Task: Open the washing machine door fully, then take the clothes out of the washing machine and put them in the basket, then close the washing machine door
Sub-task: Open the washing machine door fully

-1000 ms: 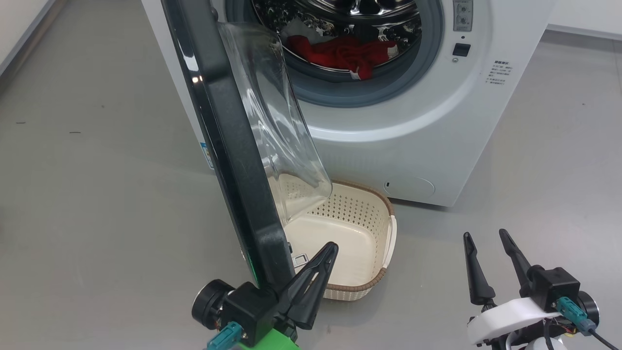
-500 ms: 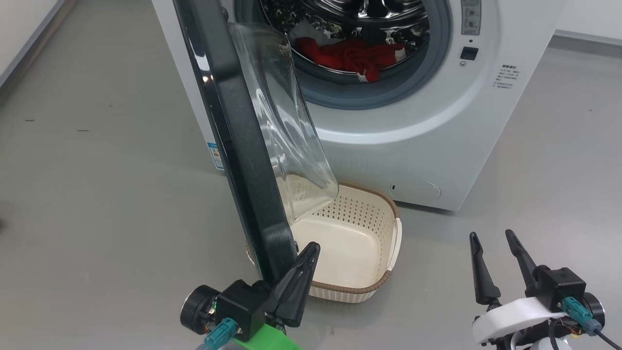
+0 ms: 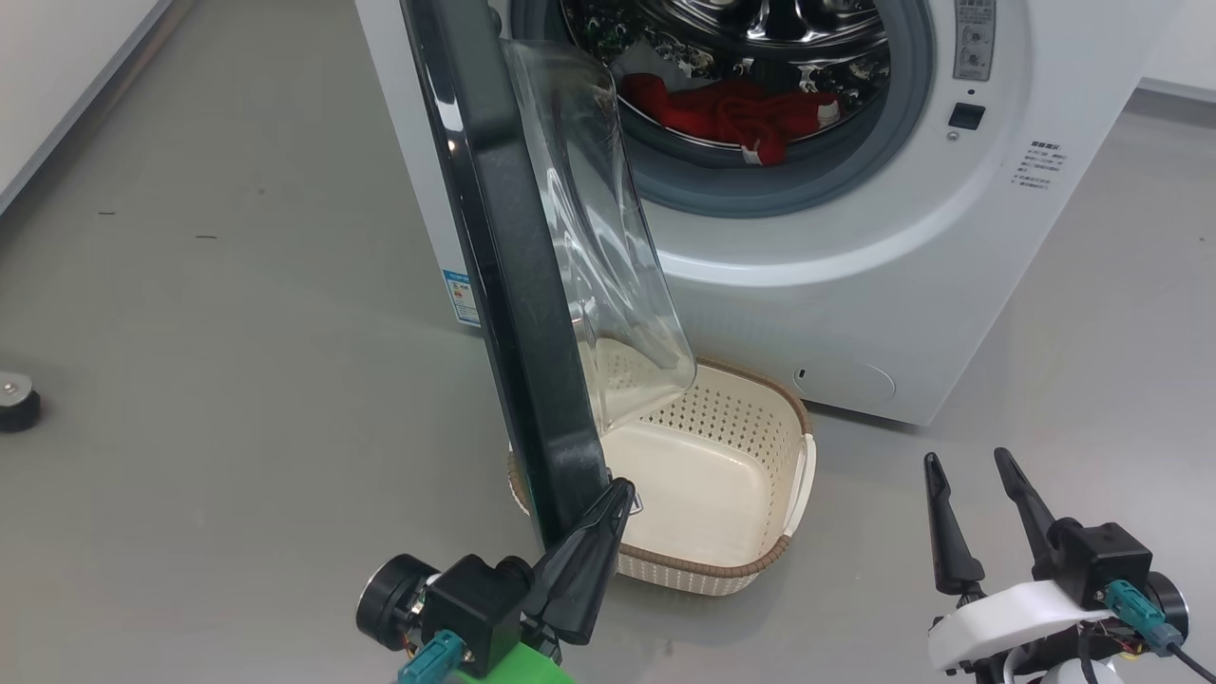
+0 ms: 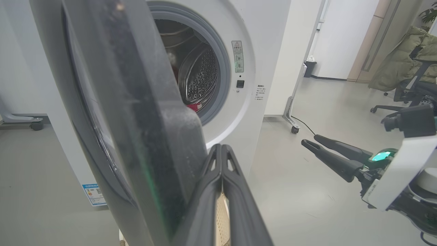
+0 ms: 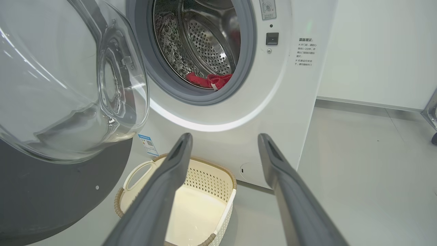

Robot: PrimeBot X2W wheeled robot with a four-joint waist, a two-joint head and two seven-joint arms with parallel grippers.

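Note:
The white washing machine [image 3: 855,275] stands ahead with its black door [image 3: 513,285] swung out edge-on towards me, the glass bowl [image 3: 608,228] facing the drum. Red clothes [image 3: 750,109] lie in the drum, also visible in the right wrist view [image 5: 208,80]. The cream basket [image 3: 708,562] sits on the floor under the door. My left gripper [image 3: 619,492] is shut with nothing in it. Its tip is beside the door's inner lower edge [image 4: 146,136]; contact is unclear. My right gripper [image 3: 965,456] hangs open to the right of the basket, holding nothing.
Grey floor spreads to the left and right of the machine. A small caster [image 3: 14,404] sits at the far left. The left wrist view shows a wheeled stand [image 4: 294,129] and an office chair with a green jacket [image 4: 403,61] beyond the machine.
The whole head view has shifted left, so the camera has moved. My shut left gripper now sits closer to the door's lower edge. The right gripper keeps its open pose.

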